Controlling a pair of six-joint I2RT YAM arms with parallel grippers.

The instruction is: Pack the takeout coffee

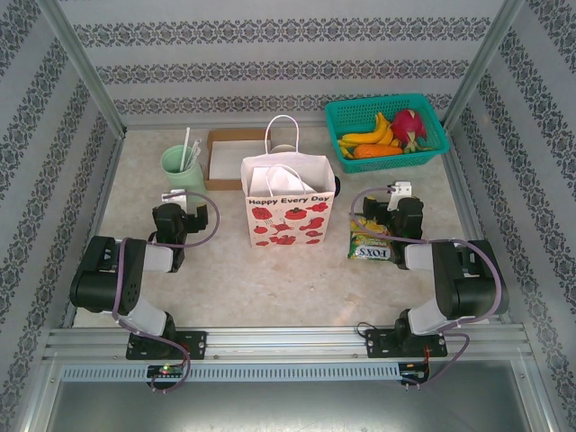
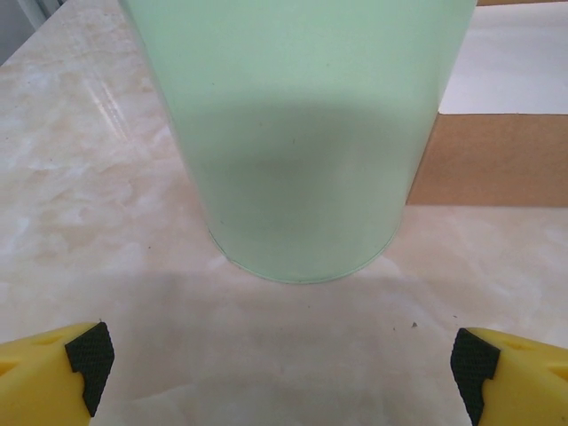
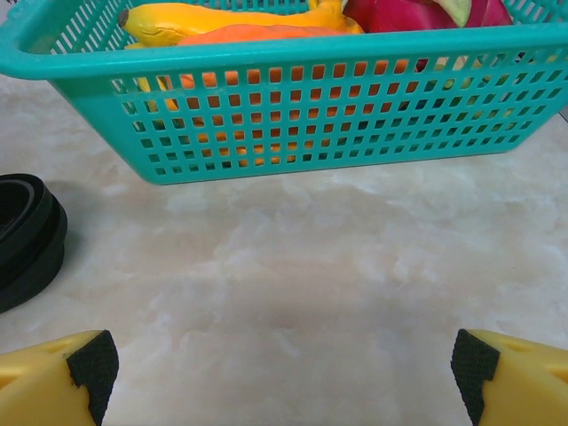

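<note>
- On the marbled worktop [image 1: 270, 279], toward its left side: left fingers [image 2: 89, 355] spread wide, yellow with black pads, gripping nothing and touching nothing.
- Straight ahead of them, near but apart: pale mint-green holder [image 2: 302, 133], upright, with white straws [image 1: 188, 144] standing in it.
- Just beside that holder, on its right: flat brown cardboard tray [image 1: 236, 155] with a white inside.
- At mid-worktop: white paper bag [image 1: 288, 211] with red print and the words "Happy Every Day", upright, mouth open, handles up.
- On the right side: right fingers [image 3: 93, 364] likewise wide apart, empty, clear of everything, with bare worktop between them.
- Ahead and to the left of the right fingers, near but apart: takeout coffee [image 3: 27, 235], seen as a round black ridged lid edge, cup body not discernible; from above, a dark sliver just beside the bag's right side.
- Farther ahead of the right fingers: teal slotted basket [image 3: 355, 53] holding bananas [image 3: 204, 16], an orange item [image 1: 376, 151] and a pink dragon fruit [image 3: 408, 13].
- Beside the right wrist: green snack packet [image 1: 369, 243], flat on the worktop.
</note>
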